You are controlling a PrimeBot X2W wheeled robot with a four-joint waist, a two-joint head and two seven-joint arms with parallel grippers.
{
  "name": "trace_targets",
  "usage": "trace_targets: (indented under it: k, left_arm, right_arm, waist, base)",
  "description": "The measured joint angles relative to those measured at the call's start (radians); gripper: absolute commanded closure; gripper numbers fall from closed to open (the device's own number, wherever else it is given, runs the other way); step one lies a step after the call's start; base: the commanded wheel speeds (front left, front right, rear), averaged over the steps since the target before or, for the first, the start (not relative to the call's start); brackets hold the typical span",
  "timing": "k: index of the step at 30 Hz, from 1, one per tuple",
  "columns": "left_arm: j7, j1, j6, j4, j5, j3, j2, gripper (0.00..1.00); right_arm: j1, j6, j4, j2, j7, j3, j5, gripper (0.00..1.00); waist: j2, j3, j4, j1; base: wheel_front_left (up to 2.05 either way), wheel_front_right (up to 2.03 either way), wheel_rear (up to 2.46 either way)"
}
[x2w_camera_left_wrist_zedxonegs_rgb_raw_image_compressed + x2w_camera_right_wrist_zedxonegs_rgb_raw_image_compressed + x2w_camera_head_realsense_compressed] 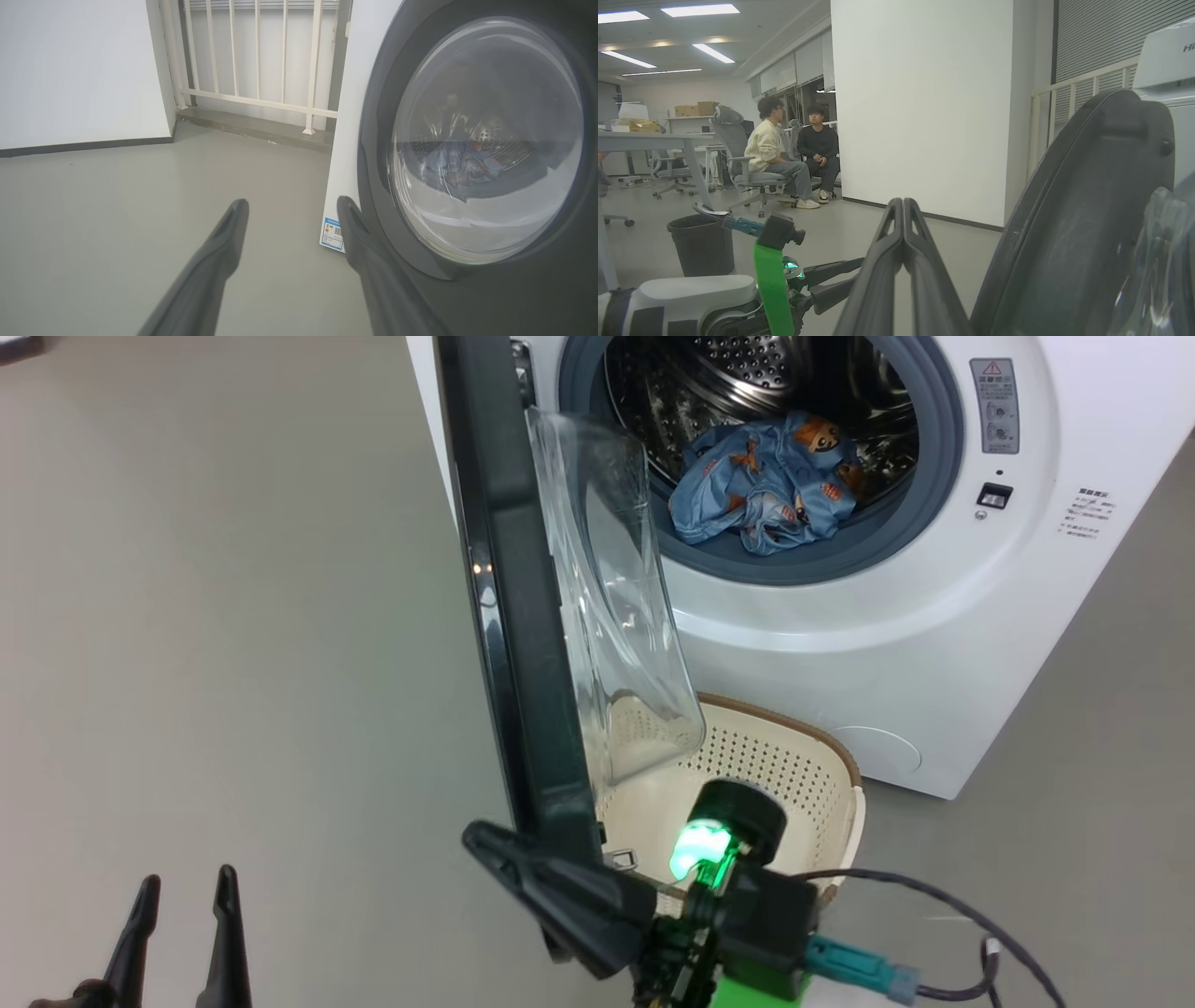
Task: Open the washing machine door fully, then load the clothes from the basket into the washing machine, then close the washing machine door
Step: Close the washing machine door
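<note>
Both empty: left hand (292, 201) agape, right hand (903, 201) pinched.

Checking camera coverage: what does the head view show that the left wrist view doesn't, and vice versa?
Head view: the basket before the washing machine, and the shut right gripper by the washing machine door's lower edge. Left wrist view: a white railing and the blue label low on the machine's side. Both: the door, the clothes in the drum, the open left gripper.
</note>
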Motion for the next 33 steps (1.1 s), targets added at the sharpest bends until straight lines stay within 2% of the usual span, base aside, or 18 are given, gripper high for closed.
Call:
trace_targets:
  k: [11, 33]
  left_arm:
    - [0.0, -0.001, 0.0, 0.002, 0.0, -0.002, -0.007, 0.0]
    - [0.0, -0.002, 0.0, 0.013, 0.0, -0.021, -0.009, 0.0]
  right_arm:
    - [-0.009, 0.0, 0.096, 0.006, 0.0, 0.094, 0.05, 1.0]
    - [-0.008, 0.0, 0.249, 0.033, 0.0, 0.063, 0.065, 1.0]
  waist:
    - [0.0, 0.013, 0.009, 0.0]
    - [0.0, 0.008, 0.008, 0.0]
  base:
    - [0.0, 0.0, 0.0]
    - [0.0, 0.0, 0.0]
